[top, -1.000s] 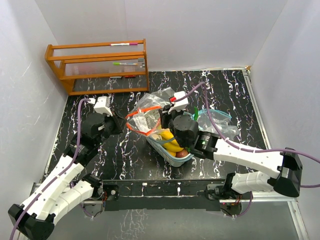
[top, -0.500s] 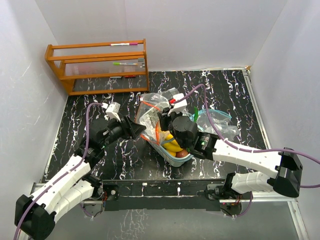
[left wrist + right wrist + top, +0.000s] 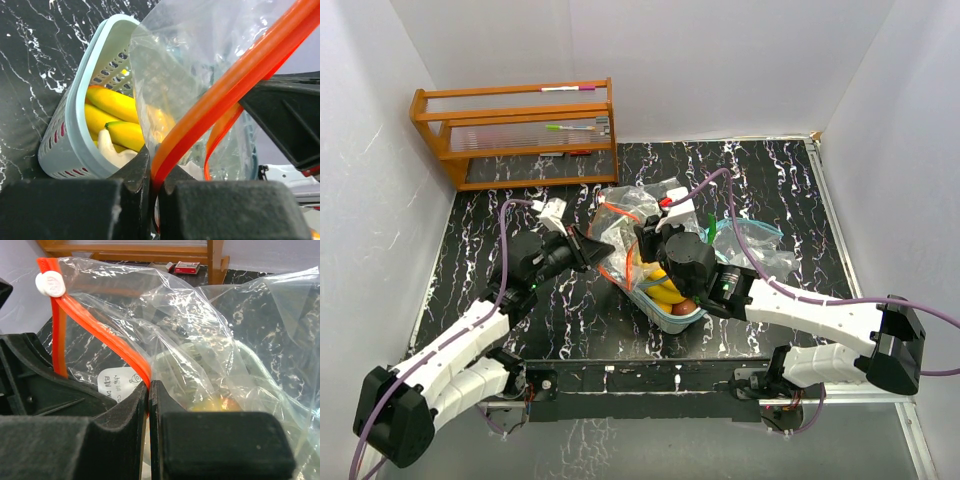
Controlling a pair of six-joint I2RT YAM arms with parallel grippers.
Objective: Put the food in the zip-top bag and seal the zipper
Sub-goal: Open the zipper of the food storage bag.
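Centre of table [image 3: 770, 170]: basket [image 3: 678, 320] holding bananas [image 3: 665, 288], with the zip-top bag [image 3: 620, 215] draped over its far-left end. The left gripper [image 3: 603, 247] meets the bag from the left, the right gripper [image 3: 642, 243] from the right. A rack [image 3: 515, 130] stands in the far-left corner. A second bag [image 3: 755, 240] lies right of the basket.

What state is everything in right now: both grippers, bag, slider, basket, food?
left gripper: shut on the orange zipper strip
right gripper: shut on the orange zipper strip
zip-top bag: unsealed, mouth open
slider: at one end of the strip
basket: upright
bananas: in the basket, not bagged
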